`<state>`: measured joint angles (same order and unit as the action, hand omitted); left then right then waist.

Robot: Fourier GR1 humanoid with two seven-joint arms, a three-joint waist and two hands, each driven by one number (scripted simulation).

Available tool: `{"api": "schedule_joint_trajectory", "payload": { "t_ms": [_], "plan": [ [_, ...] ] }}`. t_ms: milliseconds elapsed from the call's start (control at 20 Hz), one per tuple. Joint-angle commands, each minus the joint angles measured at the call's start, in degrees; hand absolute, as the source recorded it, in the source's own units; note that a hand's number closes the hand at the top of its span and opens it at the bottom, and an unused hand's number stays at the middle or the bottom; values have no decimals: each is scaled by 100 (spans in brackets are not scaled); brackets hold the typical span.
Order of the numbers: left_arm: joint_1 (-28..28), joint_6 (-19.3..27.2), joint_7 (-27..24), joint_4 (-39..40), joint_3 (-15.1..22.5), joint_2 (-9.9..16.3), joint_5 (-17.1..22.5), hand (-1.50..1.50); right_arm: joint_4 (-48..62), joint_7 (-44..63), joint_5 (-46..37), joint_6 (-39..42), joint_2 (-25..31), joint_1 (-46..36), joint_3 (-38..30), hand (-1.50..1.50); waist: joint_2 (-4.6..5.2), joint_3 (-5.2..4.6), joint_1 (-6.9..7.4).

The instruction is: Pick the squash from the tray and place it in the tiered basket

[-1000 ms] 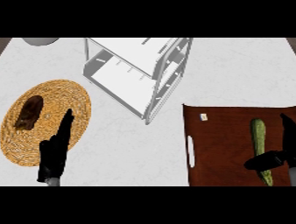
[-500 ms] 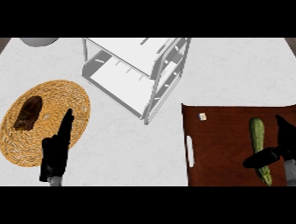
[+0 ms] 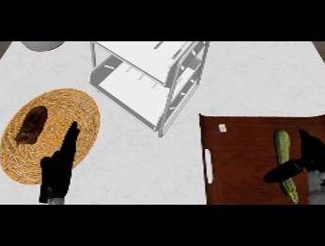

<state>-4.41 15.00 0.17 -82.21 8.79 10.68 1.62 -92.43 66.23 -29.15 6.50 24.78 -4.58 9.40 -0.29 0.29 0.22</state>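
Note:
A long green squash (image 3: 284,153) lies lengthwise on the dark red-brown tray (image 3: 243,158) at the lower right. My right hand (image 3: 320,161) is over the squash's near half, fingers straight beside it on the right and the thumb reaching across it from the right; the hand is open. The white tiered basket (image 3: 151,79) stands at the upper middle, left of the tray's far corner. My left hand (image 3: 59,166) rests open at the lower left, fingers pointing up over a woven mat.
A round woven mat (image 3: 66,115) at the left holds a dark brown lump (image 3: 32,125). A grey bowl (image 3: 43,45) shows at the top left edge. A small white tag (image 3: 223,128) lies on the tray's far left part.
The right hand has shifted slightly left and down, with the thumb still across the squash. The left hand has barely moved.

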Motion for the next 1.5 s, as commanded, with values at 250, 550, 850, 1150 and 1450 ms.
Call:
{"api": "schedule_joint_trajectory", "payload": {
  "t_ms": [250,550,850,1150,1450],
  "plan": [
    [21,-103,342,-7,-79,-11,-10,0,569,34,-246,-86,-241,148,-331,150,30,-28,-16],
    [-162,-197,201,42,-195,-46,-48,0,751,-560,-609,-158,-524,204,-287,150,29,-28,-10],
    [-16,19,185,94,-71,-285,-270,0,285,-455,-1402,90,-641,133,495,150,20,-32,-26],
    [-181,-154,-62,247,40,-286,-265,0,255,60,-2694,135,-2077,-503,2561,150,25,-43,140],
    [-213,-76,123,103,42,-369,-305,0,-234,981,-2968,-381,-2456,-1049,2889,150,15,-32,16]
  ]
}}
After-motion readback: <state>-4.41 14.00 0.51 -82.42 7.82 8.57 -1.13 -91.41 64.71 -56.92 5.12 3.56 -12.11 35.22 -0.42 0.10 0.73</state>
